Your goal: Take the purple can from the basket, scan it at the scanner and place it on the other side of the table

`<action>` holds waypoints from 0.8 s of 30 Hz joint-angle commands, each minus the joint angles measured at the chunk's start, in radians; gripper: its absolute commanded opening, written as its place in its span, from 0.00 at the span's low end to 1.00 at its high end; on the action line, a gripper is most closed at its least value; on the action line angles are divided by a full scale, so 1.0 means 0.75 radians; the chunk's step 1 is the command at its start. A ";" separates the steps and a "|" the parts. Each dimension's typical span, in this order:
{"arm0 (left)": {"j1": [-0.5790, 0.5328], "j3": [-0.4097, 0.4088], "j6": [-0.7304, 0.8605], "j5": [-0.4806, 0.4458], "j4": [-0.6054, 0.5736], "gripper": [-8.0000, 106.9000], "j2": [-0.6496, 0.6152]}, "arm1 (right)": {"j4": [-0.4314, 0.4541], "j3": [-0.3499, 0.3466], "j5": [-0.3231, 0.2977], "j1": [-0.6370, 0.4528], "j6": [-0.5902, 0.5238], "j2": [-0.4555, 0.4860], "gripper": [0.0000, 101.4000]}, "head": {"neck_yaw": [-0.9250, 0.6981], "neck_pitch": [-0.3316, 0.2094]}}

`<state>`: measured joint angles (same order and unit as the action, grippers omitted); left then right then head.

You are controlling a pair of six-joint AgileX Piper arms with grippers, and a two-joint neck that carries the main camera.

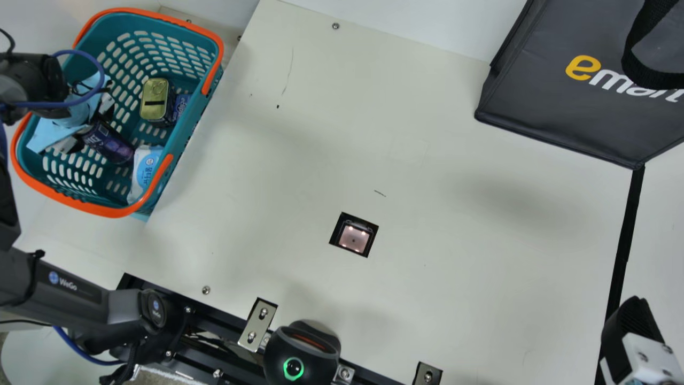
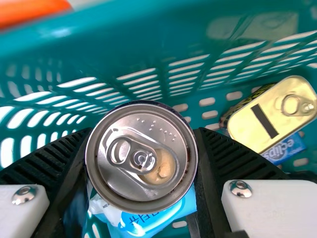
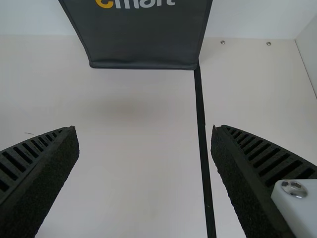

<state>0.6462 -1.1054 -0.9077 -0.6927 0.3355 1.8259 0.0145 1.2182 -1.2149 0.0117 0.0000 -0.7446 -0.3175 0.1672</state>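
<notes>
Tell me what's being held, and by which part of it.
The purple can, gripped by its sides near the pull-tab end, in the left gripper; the right gripper holds nothing.

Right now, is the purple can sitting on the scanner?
No, the purple can is in the basket, between the fingers of the left end effector.

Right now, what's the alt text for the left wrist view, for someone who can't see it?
The purple can, seen from its silver pull-tab end, is held between the ribbed fingers of the left end effector inside a teal basket. Also in the basket are a gold tin and a blue-and-white packet.
</notes>
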 commanded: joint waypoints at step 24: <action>-0.157 -0.087 0.366 -0.139 -0.162 0.00 -0.582 | 0.000 0.000 0.000 0.000 0.000 0.000 0.94 | -0.005 -0.039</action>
<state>0.5414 -1.1687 -0.6582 -0.8007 0.2103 1.4188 0.0145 1.2182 -1.2149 0.0117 0.0000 -0.7446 -0.3191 0.1672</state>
